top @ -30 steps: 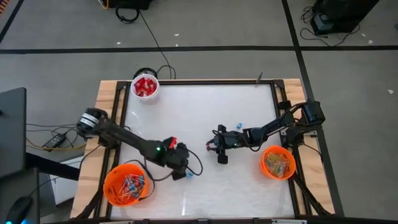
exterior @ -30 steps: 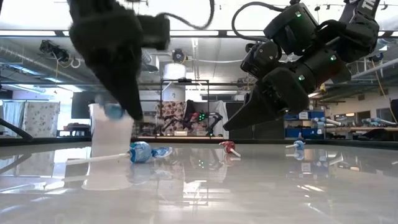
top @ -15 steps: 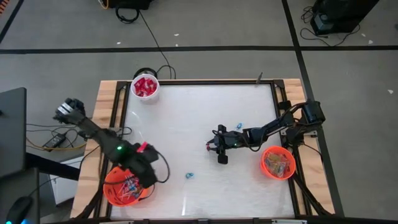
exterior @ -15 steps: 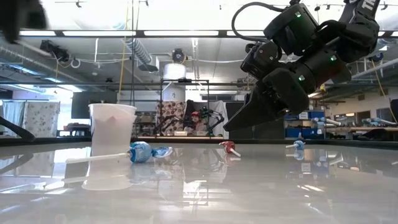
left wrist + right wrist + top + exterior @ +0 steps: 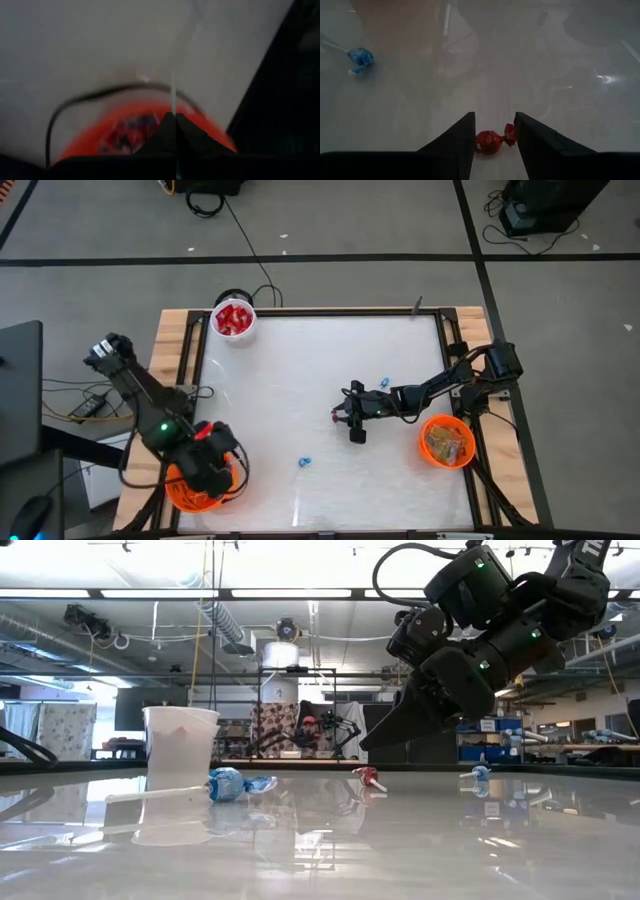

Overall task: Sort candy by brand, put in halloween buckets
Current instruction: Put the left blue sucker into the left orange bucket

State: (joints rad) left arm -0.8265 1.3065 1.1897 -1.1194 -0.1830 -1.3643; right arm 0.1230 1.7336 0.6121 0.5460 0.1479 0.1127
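Left claw (image 5: pixel 212 476) shut over orange bucket (image 5: pixel 178 490) — table corner, right claw (image 5: pixel 493 131) straddling red candy (image 5: pixel 492 141)

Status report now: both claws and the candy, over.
Left claw shut, above orange bucket at table's left front. Right claw open, straddling red candy mid-table. Blue lollipop loose on table. Nothing blocking.
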